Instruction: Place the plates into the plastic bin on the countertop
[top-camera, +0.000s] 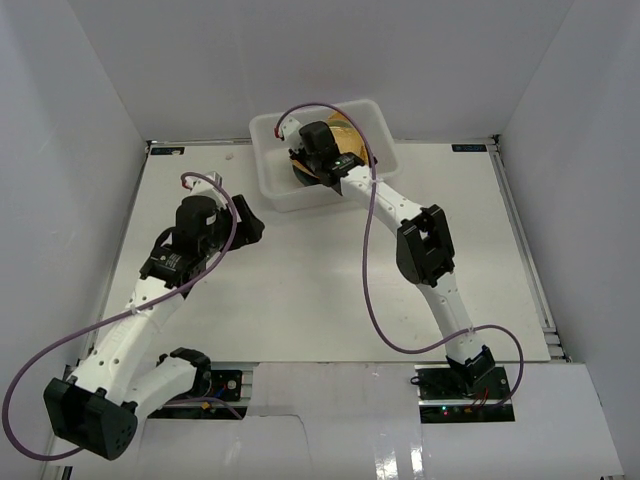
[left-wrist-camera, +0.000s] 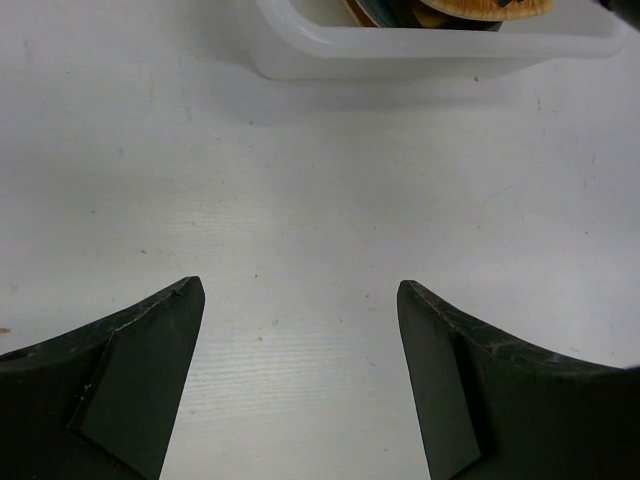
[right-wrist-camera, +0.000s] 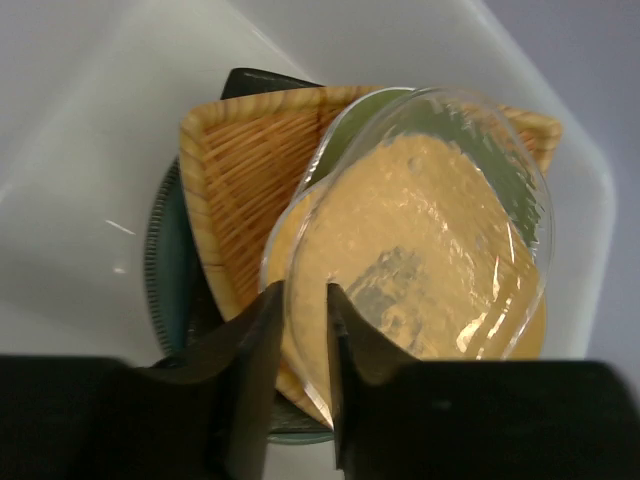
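Left gripper (left-wrist-camera: 300, 290): fingers spread wide apart, nothing between them, only bare surface beneath.
Left arm position: stretched over the countertop (top-camera: 300, 290), gripper near the plastic bin's near-left corner but apart from it.
Right gripper (right-wrist-camera: 305, 290): fingers drawn close with a narrow gap, straddling the near rim of the clear plate (right-wrist-camera: 430, 230); cannot tell whether the pads press on that rim or merely flank it.
Right arm position: reaching from the near right into the bin, wrist above the stacked dishes.
Plastic bin (top-camera: 290, 200): white, translucent, sitting at the far middle of the countertop, against the back wall.
Plates: all visible ones inside the bin, piled together.
Clear plate: topmost, tilted, lying over the yellow plate (right-wrist-camera: 280, 240), whose colour shows through it.
Orange fan-shaped plate (right-wrist-camera: 240, 170): woven pattern, under the yellow and clear plates, corners sticking out left and far right.
Teal round plate (right-wrist-camera: 165, 260): lowest visible, ribbed edge showing at the left of the pile.
Dark plate (right-wrist-camera: 265, 82): only a corner showing behind the orange one.
Purple cable (top-camera: 370, 270): looped along the right arm, above the countertop.
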